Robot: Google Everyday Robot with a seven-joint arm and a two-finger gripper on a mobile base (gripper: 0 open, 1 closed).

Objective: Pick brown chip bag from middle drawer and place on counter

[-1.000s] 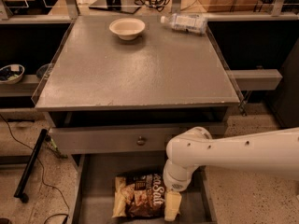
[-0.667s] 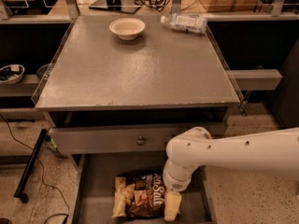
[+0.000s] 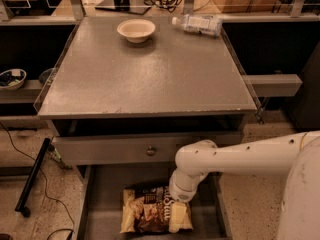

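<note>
Down in the middle drawer (image 3: 104,204), the pincer (image 3: 178,215) (grip unclear) overlaps the brown chip bag (image 3: 147,214).

I see a large square grey bench (image 3: 145,74) with a speckled satin sheen and a crinkly, glossy dark-brown chip bag (image 3: 147,211) on the matt grey drawer (image 3: 105,194) floor. My smooth, pale plastic-looking tool (image 3: 177,216) sits at the bag's right end.

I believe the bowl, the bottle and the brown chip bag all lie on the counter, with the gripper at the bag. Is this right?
Not quite. The camera view shows the brown chip bag in the open middle drawer, not on the counter. The gripper is down at it; bowl and bottle are on the counter.
</note>
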